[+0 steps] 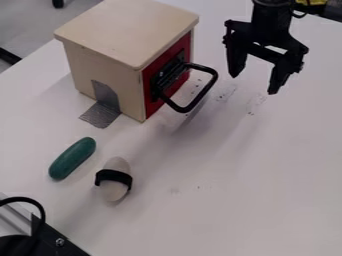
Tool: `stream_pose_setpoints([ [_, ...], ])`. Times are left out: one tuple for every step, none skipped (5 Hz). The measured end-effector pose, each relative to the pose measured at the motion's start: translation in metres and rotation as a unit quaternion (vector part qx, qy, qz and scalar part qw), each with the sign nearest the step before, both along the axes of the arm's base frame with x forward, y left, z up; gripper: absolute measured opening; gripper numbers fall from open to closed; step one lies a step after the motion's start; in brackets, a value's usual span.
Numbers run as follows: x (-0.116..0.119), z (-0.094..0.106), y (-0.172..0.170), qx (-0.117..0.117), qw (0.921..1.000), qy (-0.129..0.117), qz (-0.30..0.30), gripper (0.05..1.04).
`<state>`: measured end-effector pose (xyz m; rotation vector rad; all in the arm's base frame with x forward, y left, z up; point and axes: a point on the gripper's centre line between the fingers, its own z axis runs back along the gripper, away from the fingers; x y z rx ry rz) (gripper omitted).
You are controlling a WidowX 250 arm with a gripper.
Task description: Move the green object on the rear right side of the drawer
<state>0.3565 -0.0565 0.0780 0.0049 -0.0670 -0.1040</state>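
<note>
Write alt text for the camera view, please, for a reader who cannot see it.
A green oblong object lies on a white table beside a black-banded pale oval object, near a beige box with a red front and black handle. An open black pincer hangs to the right.

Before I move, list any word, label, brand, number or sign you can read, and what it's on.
None: I can read no text on the drawer box, the green object or the banded piece.
The dark marks on the table form no letters I can make out.
</note>
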Motion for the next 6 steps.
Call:
stream_pose_setpoints([
  [-0.005, -0.013, 0.001, 0.002, 0.9998, 0.021, 0.001, 0.999],
  [-0.036, -0.018, 0.013, -0.001, 0.9994, 0.031, -0.012, 0.999],
  [-0.061, -0.005, 0.037, -0.005, 0.9997, 0.006, -0.025, 0.999],
  [-0.104, -0.006, 0.062, -0.009, 0.9992, -0.008, -0.039, 0.999],
  [-0.143, -0.015, 0.094, 0.006, 0.9996, -0.011, -0.027, 0.999],
  [-0.166, -0.023, 0.124, 0.022, 0.9997, -0.008, -0.012, 0.999],
])
